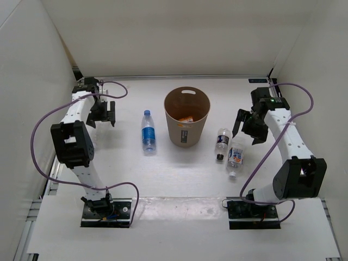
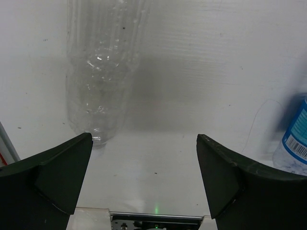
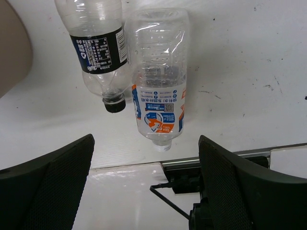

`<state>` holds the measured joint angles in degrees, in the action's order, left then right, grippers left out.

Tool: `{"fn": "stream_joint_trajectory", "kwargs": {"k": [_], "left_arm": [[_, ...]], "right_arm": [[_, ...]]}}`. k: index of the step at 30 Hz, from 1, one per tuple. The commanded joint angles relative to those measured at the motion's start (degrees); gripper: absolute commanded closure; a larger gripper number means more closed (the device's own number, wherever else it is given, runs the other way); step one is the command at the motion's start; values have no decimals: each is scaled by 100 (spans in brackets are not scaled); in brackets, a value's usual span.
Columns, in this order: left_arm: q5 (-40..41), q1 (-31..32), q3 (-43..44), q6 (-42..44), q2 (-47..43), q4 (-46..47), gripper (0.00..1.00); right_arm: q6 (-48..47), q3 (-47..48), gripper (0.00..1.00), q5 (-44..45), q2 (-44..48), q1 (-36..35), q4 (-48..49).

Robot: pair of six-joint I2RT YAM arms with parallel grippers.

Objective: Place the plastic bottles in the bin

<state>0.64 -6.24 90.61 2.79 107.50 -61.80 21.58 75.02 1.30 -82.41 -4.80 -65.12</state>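
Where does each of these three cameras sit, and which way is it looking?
Top external: above and behind, looking down on left arm, right arm and round tan-brown bin.
Left wrist: mounted there, looks past the open left gripper at an unlabelled clear plastic bottle.
Right wrist: likewise, open right gripper over the dark-labelled bottle and orange-labelled bottle, both also seen from above.

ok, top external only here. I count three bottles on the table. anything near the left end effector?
Observer: Yes. Left wrist shows an unlabelled clear bottle on the table just ahead of the left end effector, which is open.
Operator: And the other arm?
Observer: The right end effector is open too. The dark-label bottle and white-orange bottle lie ahead of it, side by side, necks toward the camera.
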Motion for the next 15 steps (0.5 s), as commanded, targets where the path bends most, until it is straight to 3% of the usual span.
{"fn": "stream_joint_trajectory", "kwargs": {"k": [1,12,15], "left_arm": [[93,53,106,-24,42,230,0],[656,-52,1064,-94,552,116,0],[332,-210,1047,125,587,290,1]], "right_arm": [[-110,-49,10,-60,181,49,-71],[-137,65,10,-69,67,172,-176],[-137,109,10,-77,59,277,-255]]}}
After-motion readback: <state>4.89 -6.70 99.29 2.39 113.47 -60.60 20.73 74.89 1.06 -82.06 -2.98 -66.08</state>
